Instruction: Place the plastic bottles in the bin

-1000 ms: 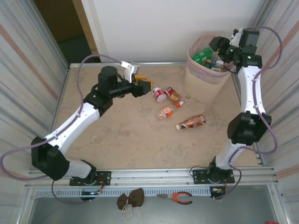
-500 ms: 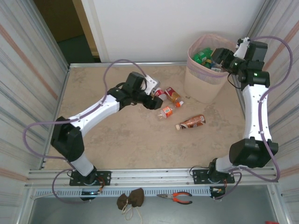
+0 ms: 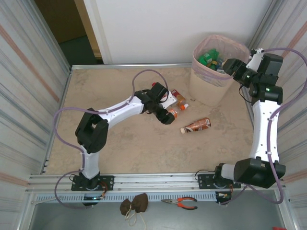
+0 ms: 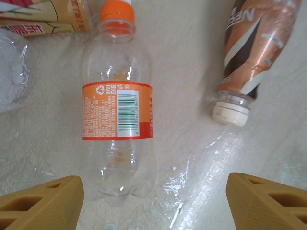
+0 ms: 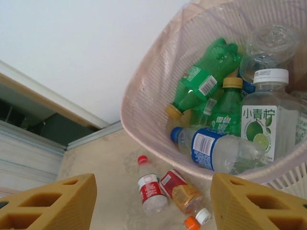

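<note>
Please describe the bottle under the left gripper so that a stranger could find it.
Left of the bin, a few bottles lie loose on the table. The clear bottle lies under the left gripper. It alone among them has an orange cap and orange label; the brown bottle beside it has a white cap.

left hand (image 4: 154, 194): low, jaws spread wide | right hand (image 5: 153, 189): high, jaws apart

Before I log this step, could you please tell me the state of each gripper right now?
Left gripper: open, empty, over the orange-capped bottle.
Right gripper: open, empty, near the bin.
</note>
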You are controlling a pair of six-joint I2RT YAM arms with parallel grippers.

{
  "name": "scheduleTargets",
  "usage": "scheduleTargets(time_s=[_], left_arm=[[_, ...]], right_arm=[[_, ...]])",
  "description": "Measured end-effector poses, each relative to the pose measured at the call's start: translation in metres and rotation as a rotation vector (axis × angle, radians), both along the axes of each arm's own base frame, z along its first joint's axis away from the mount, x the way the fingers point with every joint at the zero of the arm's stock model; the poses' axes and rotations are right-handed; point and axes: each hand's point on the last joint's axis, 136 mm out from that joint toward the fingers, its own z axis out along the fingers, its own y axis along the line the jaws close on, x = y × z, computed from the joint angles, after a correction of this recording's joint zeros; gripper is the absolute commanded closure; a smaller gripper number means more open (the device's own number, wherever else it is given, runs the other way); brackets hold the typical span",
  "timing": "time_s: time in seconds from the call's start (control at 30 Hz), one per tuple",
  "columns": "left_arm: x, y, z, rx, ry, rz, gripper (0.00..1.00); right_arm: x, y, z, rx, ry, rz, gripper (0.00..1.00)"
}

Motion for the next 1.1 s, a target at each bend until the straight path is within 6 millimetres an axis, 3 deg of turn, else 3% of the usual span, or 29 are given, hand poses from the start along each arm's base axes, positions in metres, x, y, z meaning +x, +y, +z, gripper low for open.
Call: scheduleTargets(time_s=[0.3, 0.53, 0.83, 1.1], left_arm=[[0.019, -0.014, -0.042, 0.081, 0.032, -0.031, 0.19], [0.019, -0.013, -0.074, 0.149, 0.086, -0.039, 0.19], [0.025, -0.011, -0.081, 0.158, 0.100, -0.029, 0.33], [0.013, -0.003, -0.081, 0.155, 0.118, -0.032, 0.36]], right_arm=[[-0.003, 0.001, -0.013, 0.008, 0.026, 0.003, 0.37], [-0.004, 0.002, -0.010, 0.006, 0.015, 0.006, 0.38], [-0.005, 0.004, -0.009, 0.007, 0.008, 0.011, 0.38], [-0.018, 0.007, -0.002, 0.004, -0.017, 0.011, 0.38]])
